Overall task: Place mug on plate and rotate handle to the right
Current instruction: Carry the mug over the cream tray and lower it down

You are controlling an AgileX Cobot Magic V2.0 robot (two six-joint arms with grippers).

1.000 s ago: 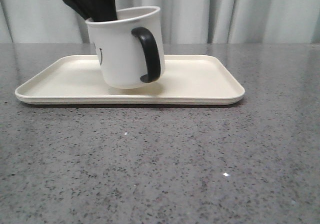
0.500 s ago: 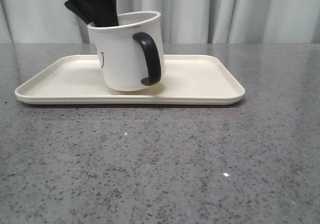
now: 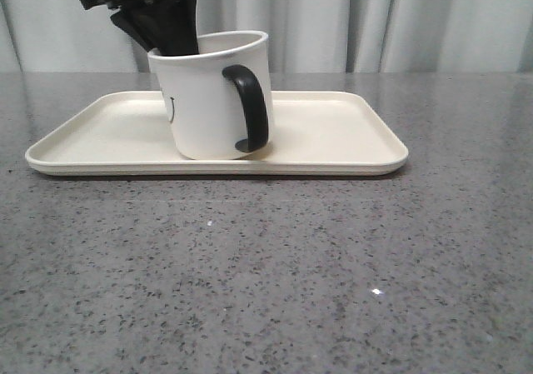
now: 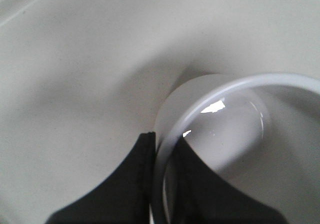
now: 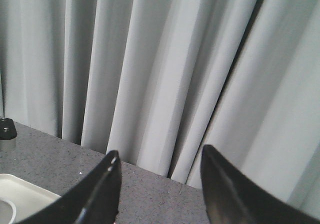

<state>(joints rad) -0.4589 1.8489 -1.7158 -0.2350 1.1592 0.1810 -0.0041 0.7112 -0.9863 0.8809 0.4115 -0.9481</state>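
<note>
The left gripper point(image 4: 161, 184) has its jaws clamped on the rim of the white mug point(image 3: 212, 95), one finger inside and one outside. The mug stands almost upright on the cream plate point(image 3: 333, 132), its black handle point(image 3: 249, 107) turned toward the camera (a little to the right). The right gripper point(image 5: 160, 189) hangs with its jaws apart over the grey tabletop point(image 3: 266, 266), before a curtain point(image 5: 165, 69).

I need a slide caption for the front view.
Left gripper pinches white smiley mug's rim on cream rectangular tray.
</note>
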